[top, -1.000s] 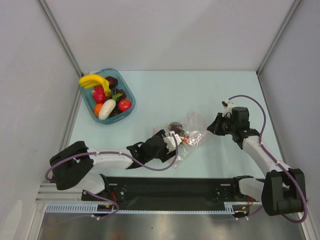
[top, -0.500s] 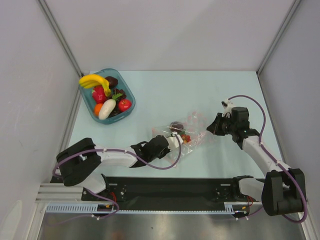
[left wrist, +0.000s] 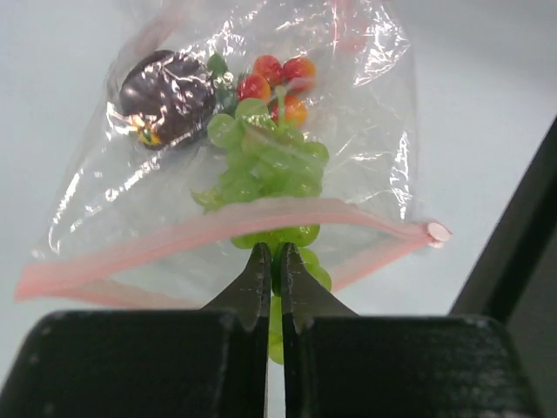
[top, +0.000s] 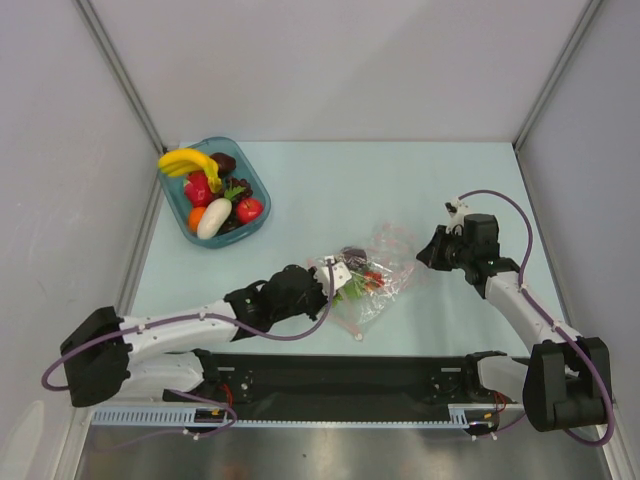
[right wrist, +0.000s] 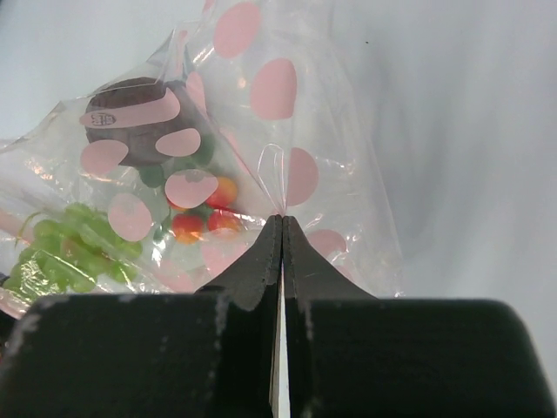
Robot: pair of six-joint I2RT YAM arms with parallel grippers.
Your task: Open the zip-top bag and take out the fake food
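Okay, status from my end. The zip-top bag lies just below frame centre in the top view, on the table between the two arms. Its pink zip strip gapes apart in the left wrist view, so the mouth is open. Inside I see a dark purple piece at upper left, a small red-orange cluster beside it, and the green grapes below, with the bunch poking out past the strip. One face of the bag carries pink dots.

Left gripper is at the mouth, jaws pressed nearly together with green showing in the slit. I read that as pinched on the green grapes. Right gripper is closed on a tented fold of the bag's film at its far-right end.

A teal tray sits upper left in the top view, well apart from the bag. It is loaded with a yellow banana, an orange, a white oval piece, two red pieces and some dark ones.

The table is pale blue-green. Plain grey-white wall panels with metal rails enclose it on three sides. A black base plate runs along the bottom edge.
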